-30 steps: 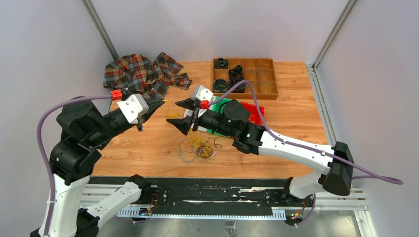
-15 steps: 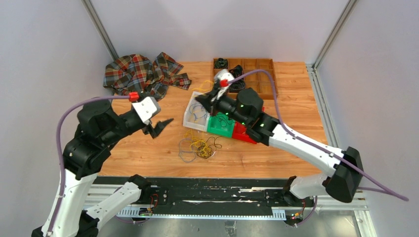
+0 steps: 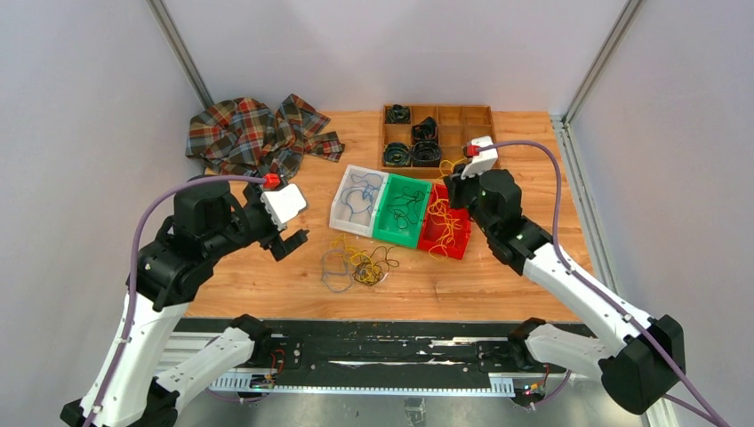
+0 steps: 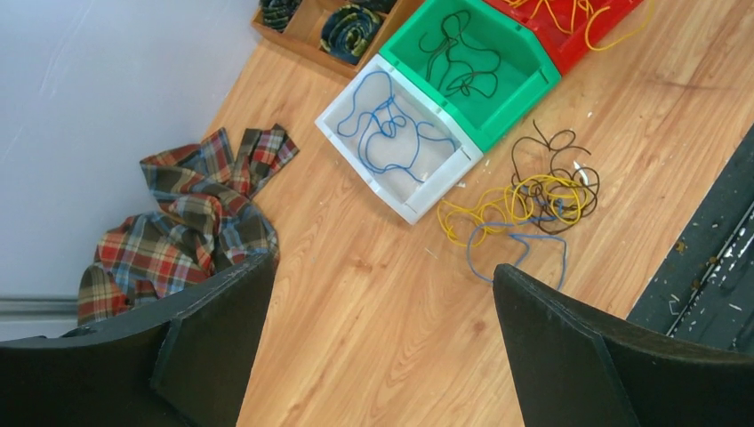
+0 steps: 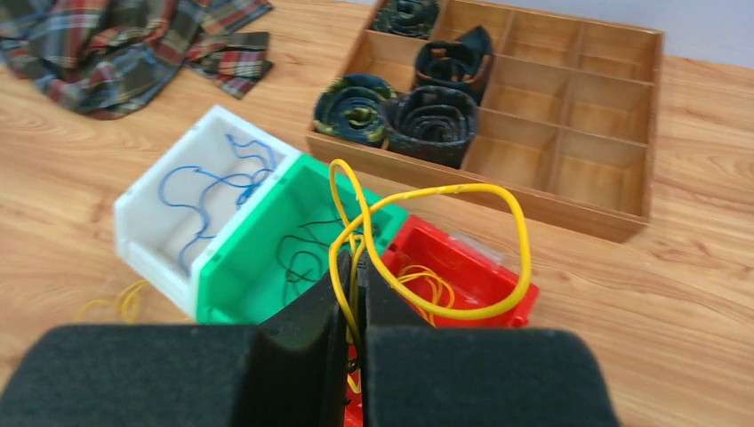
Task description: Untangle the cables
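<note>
A small tangle of yellow, blue and black cables (image 3: 360, 265) lies on the wooden table, also seen in the left wrist view as the same cables (image 4: 525, 200). My right gripper (image 3: 452, 185) hangs over the red bin (image 3: 462, 240). In the right wrist view that gripper (image 5: 356, 267) is shut on a yellow cable (image 5: 462, 189) that loops out above the fingers. My left gripper (image 3: 292, 238) hovers left of the tangle. In the left wrist view it (image 4: 382, 262) is open, with only bare wood between its fingers.
A white bin (image 3: 339, 200) holds a blue cable, a green bin (image 3: 394, 240) holds a black one, and the red bin holds yellow ones. A wooden compartment tray (image 3: 471, 142) with black coiled rolls stands at the back. A plaid cloth (image 3: 249, 133) lies at the back left.
The left gripper opened and moved down. The right gripper shut on the yellow cable and swung right with it, from the table's middle to above the red bin.
</note>
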You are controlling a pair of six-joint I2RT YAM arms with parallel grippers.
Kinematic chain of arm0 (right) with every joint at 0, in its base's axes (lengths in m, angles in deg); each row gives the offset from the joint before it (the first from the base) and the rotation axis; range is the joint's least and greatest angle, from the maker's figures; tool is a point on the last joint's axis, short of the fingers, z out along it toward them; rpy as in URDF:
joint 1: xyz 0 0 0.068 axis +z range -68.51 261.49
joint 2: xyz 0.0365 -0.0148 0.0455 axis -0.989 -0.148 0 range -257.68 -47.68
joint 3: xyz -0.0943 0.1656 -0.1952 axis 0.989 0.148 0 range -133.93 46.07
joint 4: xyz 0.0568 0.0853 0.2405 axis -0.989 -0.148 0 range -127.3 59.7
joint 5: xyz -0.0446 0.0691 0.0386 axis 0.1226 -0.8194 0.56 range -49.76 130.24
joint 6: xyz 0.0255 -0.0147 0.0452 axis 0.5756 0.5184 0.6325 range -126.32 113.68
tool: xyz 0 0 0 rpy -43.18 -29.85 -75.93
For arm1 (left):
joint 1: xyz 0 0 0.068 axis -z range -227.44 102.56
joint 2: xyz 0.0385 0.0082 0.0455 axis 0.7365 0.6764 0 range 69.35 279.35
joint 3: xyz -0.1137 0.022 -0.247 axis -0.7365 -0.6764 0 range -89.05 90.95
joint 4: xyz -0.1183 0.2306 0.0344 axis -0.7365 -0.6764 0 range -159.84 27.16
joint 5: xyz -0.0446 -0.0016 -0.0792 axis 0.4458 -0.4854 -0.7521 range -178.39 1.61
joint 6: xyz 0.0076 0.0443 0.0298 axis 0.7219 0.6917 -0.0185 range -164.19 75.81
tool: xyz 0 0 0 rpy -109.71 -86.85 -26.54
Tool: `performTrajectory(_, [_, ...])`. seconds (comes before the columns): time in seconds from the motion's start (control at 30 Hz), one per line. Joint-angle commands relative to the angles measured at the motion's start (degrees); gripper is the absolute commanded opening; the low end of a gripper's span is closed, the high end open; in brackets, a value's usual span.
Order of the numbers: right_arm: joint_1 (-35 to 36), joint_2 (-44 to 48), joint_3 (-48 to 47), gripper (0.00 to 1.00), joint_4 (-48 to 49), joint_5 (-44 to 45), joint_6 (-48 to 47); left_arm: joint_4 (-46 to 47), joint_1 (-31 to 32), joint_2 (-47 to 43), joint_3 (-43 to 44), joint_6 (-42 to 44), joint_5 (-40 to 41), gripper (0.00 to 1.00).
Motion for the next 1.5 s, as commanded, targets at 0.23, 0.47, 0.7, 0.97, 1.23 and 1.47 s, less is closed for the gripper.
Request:
performTrajectory(0.23, [-8.72, -4.66, -5.75, 0.01, 3.94, 4.35, -1.20, -1.58, 0.22, -0.47, -0.14, 1.01, 0.91, 0.98])
performTrajectory(0.47, [-9.87, -7.51, -6.38, 0.01, 5.00, 2.82, -0.81, -2.84, 0.22, 0.59, 0.78, 0.50, 1.46, 0.98])
performTrajectory(0.7, [-8.74, -11.71, -0.71, 0.01, 2.02, 4.79, 0.14, -3.44, 0.22, 1.06, 1.74, 0.55, 2.14, 0.98])
performTrajectory(0.97, [-8.17, -16.68, -2.92, 0.01, -13.38, 4.83, 4.66, -3.44, 0.22, 1.08, 2.20, 1.41, 2.75, 0.98])
performTrajectory(1.23, [-8.11, -21.16, -6.21, 0.27, -20.73, 0.22, 7.28, -3.35, 0.22, 2.18, 2.35, -0.44, 6.40, 0.98])
performTrajectory(1.47, [-8.20, -19.56, -10.72, 0.41, -25.43, -1.13, 7.44, -3.35, 0.22, 2.16, 2.69, -0.18, 6.46, 0.98])
